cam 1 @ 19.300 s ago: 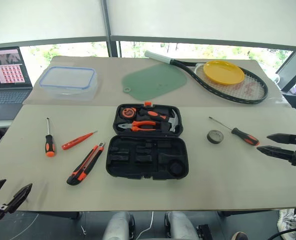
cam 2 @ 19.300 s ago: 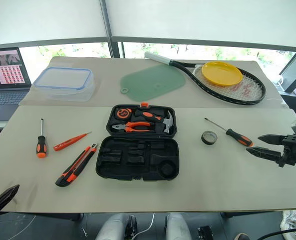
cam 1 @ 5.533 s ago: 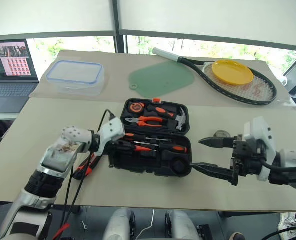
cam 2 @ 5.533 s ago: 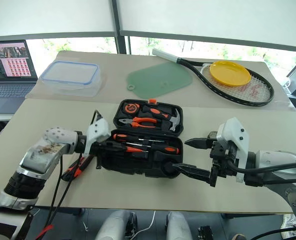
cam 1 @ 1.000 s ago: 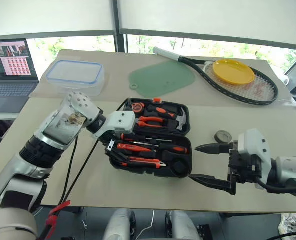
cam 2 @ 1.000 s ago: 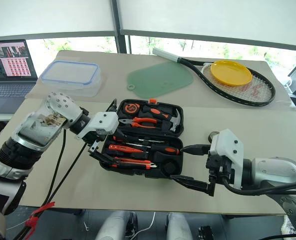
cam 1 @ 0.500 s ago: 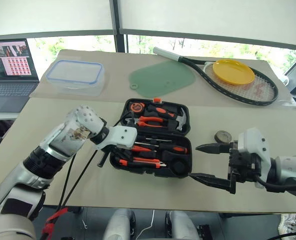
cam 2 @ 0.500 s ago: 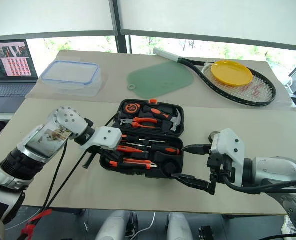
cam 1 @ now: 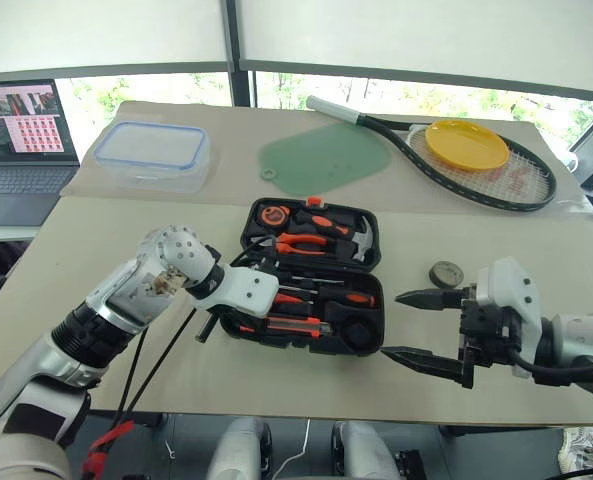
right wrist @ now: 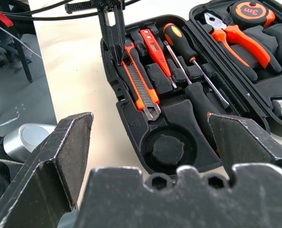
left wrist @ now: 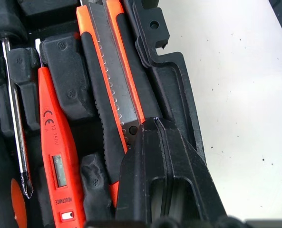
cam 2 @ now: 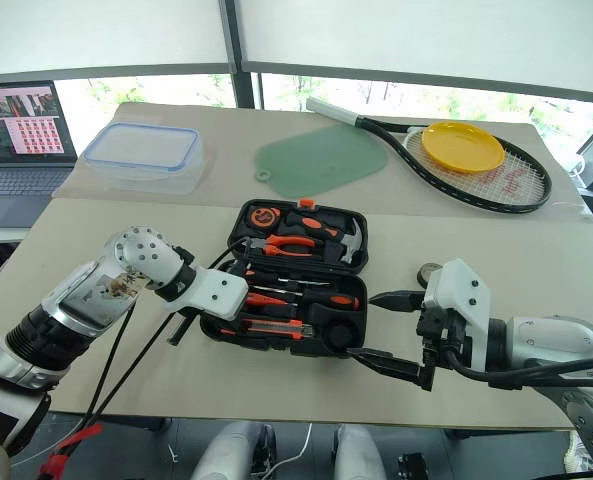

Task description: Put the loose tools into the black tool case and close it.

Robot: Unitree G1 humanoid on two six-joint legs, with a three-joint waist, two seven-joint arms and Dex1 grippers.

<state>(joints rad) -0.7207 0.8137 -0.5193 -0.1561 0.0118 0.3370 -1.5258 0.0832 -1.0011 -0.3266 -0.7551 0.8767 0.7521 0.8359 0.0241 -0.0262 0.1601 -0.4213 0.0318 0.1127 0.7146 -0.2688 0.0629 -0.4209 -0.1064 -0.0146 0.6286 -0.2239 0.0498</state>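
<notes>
The black tool case (cam 1: 364,345) lies open mid-table, its lid half holding pliers, a hammer and a tape measure. In its near half lie the utility knife (right wrist: 138,83), the red tester screwdriver (right wrist: 152,47) and two orange-and-black screwdrivers (right wrist: 179,40). My left gripper (right wrist: 116,58) is shut, and its tips rest on the knife's end (left wrist: 107,85) by the case's left rim, gripping nothing. My right gripper (cam 1: 396,325) hangs open and empty just right of the case's front corner. The grey tape roll (cam 1: 446,273) lies loose on the table behind it.
At the back of the table are a clear blue-rimmed container (cam 1: 154,152), a green mat (cam 1: 326,158), and a racket (cam 1: 521,185) with a yellow plate (cam 1: 466,143) on it. A laptop (cam 1: 21,130) stands far left. Cables hang from my left arm.
My left gripper barely moved, staying at the knife at the case's left end. The right gripper stayed where it was, open.
</notes>
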